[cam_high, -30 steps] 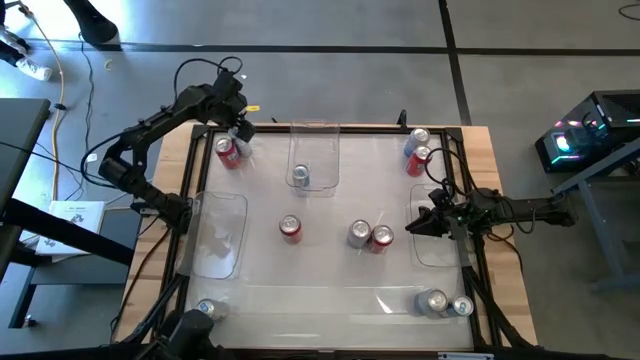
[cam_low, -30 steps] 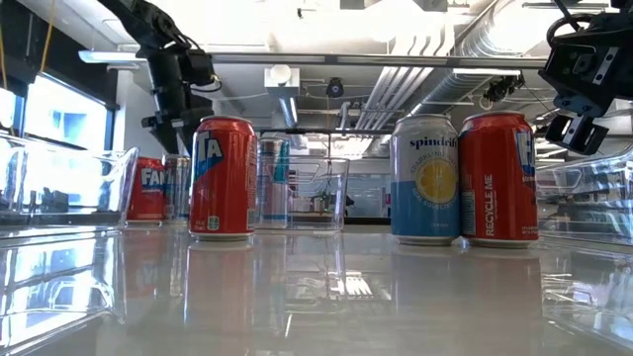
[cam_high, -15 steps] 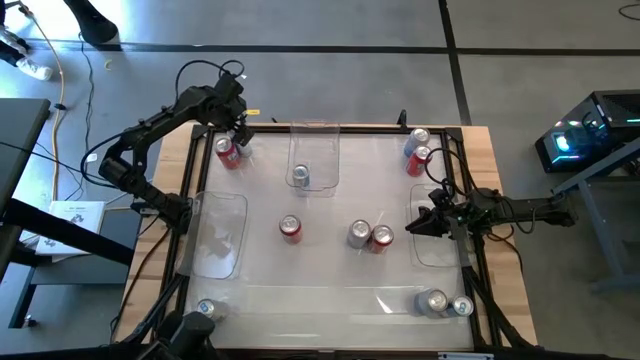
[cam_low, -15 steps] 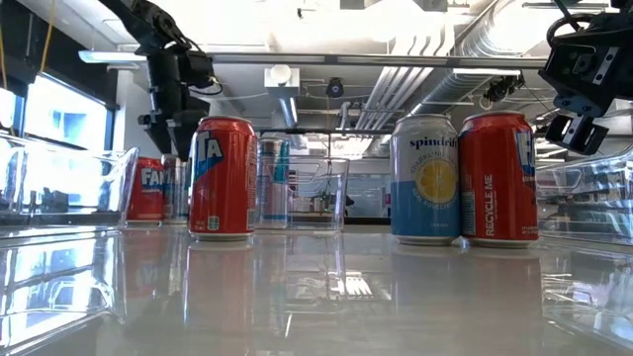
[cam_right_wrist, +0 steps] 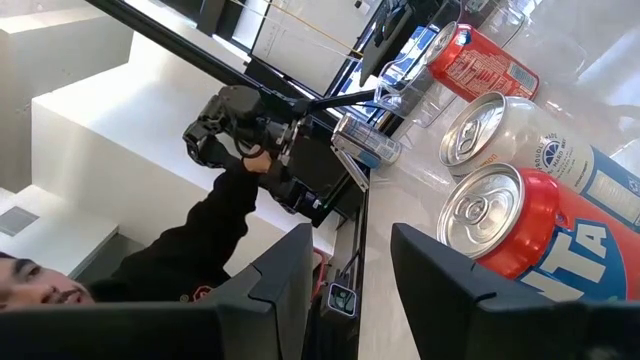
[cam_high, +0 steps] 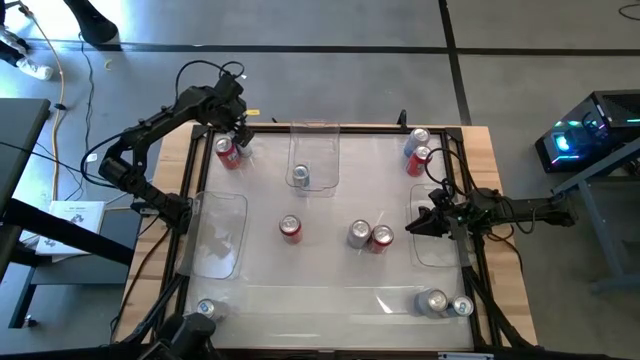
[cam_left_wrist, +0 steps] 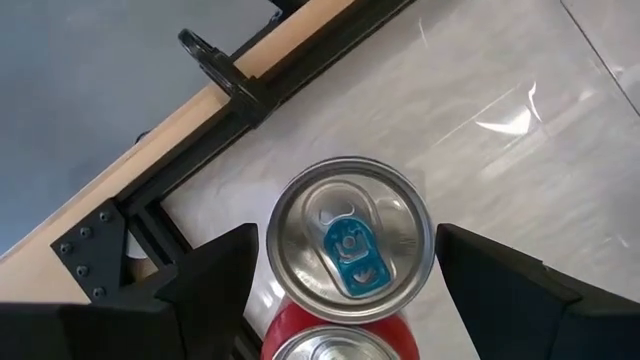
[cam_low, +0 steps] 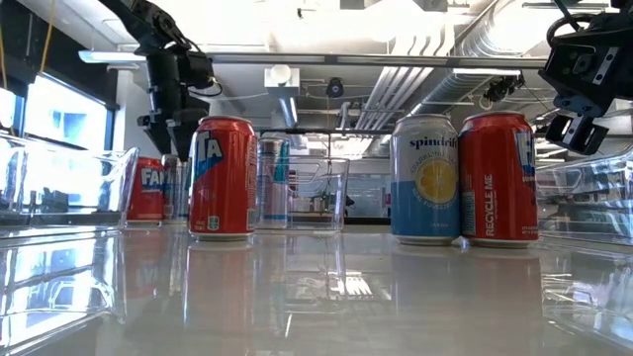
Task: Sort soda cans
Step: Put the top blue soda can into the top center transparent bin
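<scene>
From above, we see the left gripper (cam_high: 238, 128) hiding a can beside the red can (cam_high: 227, 152) at the table's far left corner. Its wrist view reveals that blue-tabbed can (cam_left_wrist: 350, 240) between spread, non-touching fingers. The right gripper (cam_high: 418, 226) idles open.

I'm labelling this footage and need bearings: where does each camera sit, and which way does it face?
High view: above the table, looking straight down; both arms show.
Low view: at tabletop height, level across the cans; arms enter from above.
Left wrist view: above a blue-tabbed can, open left gripper either side.
Right wrist view: right gripper open, facing a red can.
Shared: that red can shows from above too.
</scene>
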`<action>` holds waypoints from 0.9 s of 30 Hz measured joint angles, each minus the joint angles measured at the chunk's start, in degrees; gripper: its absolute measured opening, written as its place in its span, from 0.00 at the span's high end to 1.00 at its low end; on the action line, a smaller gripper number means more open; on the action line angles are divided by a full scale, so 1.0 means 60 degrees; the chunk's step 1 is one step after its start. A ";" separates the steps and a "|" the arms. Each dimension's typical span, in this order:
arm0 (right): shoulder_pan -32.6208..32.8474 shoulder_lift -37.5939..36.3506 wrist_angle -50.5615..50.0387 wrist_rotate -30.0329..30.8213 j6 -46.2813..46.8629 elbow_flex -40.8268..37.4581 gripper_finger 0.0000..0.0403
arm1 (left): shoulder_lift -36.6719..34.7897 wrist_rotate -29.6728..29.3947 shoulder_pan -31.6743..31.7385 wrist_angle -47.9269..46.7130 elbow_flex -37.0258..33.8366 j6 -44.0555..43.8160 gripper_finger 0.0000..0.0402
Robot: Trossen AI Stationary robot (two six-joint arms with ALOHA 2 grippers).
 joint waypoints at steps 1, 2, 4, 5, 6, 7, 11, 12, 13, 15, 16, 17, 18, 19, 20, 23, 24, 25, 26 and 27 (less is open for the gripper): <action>0.0002 -0.0001 0.0004 0.0000 0.0001 0.0000 0.67 | 0.0000 -0.0006 -0.0006 0.0060 -0.0051 0.0003 0.25; 0.0002 -0.0001 0.0001 0.0002 0.0001 0.0000 0.67 | -0.0004 -0.0035 -0.0018 0.0138 -0.0150 0.0004 0.25; 0.0003 -0.0001 0.0003 0.0000 -0.0001 0.0001 0.67 | 0.0000 -0.0117 -0.0052 0.0294 -0.0468 0.0084 0.25; 0.0000 -0.0001 0.0000 0.0000 0.0002 -0.0002 0.67 | 0.0007 -0.0124 -0.0081 0.0375 -0.0615 0.0116 0.25; 0.0000 -0.0001 0.0002 0.0000 -0.0001 0.0001 0.67 | 0.0007 -0.0144 -0.0124 0.0429 -0.0736 0.0116 0.25; 0.0000 0.0001 0.0002 0.0002 0.0002 -0.0001 0.67 | 0.0007 -0.0154 -0.0171 0.0480 -0.0821 0.0109 0.25; 0.0002 -0.0001 0.0000 0.0000 0.0001 -0.0002 0.67 | 0.0006 -0.0226 -0.0353 0.0629 -0.0904 0.0106 0.28; 0.0003 0.0000 0.0000 0.0001 0.0001 0.0000 0.67 | 0.0004 -0.0229 -0.0386 0.0723 -0.0904 0.0109 0.29; 0.0000 -0.0001 0.0000 0.0004 0.0000 -0.0002 0.67 | 0.0004 -0.0224 -0.0415 0.0874 -0.0904 0.0108 0.30; 0.0004 -0.0001 0.0001 0.0004 -0.0001 0.0001 0.67 | 0.0004 -0.0208 -0.0441 0.1123 -0.0904 0.0162 0.34; 0.0002 0.0001 0.0000 0.0000 0.0001 -0.0001 0.67 | 0.0004 -0.0208 -0.0441 0.1204 -0.0904 0.0231 0.36; 0.0000 0.0002 0.0003 0.0000 0.0002 0.0001 0.67 | 0.0004 -0.0196 -0.0441 0.1289 -0.0905 0.0284 0.38; 0.0002 -0.0001 0.0002 0.0002 0.0001 0.0001 0.67 | 0.0004 -0.0182 -0.0441 0.1372 -0.0908 0.0347 0.41; 0.0003 0.0002 0.0000 0.0004 0.0000 0.0001 0.67 | 0.0004 -0.0182 -0.0441 0.1477 -0.0908 0.0404 0.44; 0.0000 0.0001 0.0001 0.0000 -0.0001 0.0000 0.67 | -0.0012 -0.0182 -0.0441 0.1556 -0.0895 0.0442 0.46; 0.0000 0.0000 0.0002 0.0001 0.0001 0.0000 0.67 | -0.0087 -0.0193 -0.0516 0.1588 -0.0663 0.0594 0.48; 0.0002 0.0000 0.0001 0.0001 -0.0001 -0.0001 0.67 | -0.0111 -0.0208 -0.0581 0.1594 -0.0507 0.0594 0.48; 0.0000 0.0001 0.0000 0.0000 0.0001 -0.0001 0.67 | -0.0153 -0.0196 -0.0661 0.1606 -0.0335 0.0620 0.48; 0.0001 0.0002 0.0001 0.0001 0.0000 0.0001 0.67 | -0.0199 -0.0161 -0.0789 0.1608 -0.0150 0.0690 0.48; 0.0000 0.0002 0.0000 0.0004 -0.0001 0.0001 0.67 | -0.0247 -0.0146 -0.0953 0.1622 0.0066 0.0810 0.48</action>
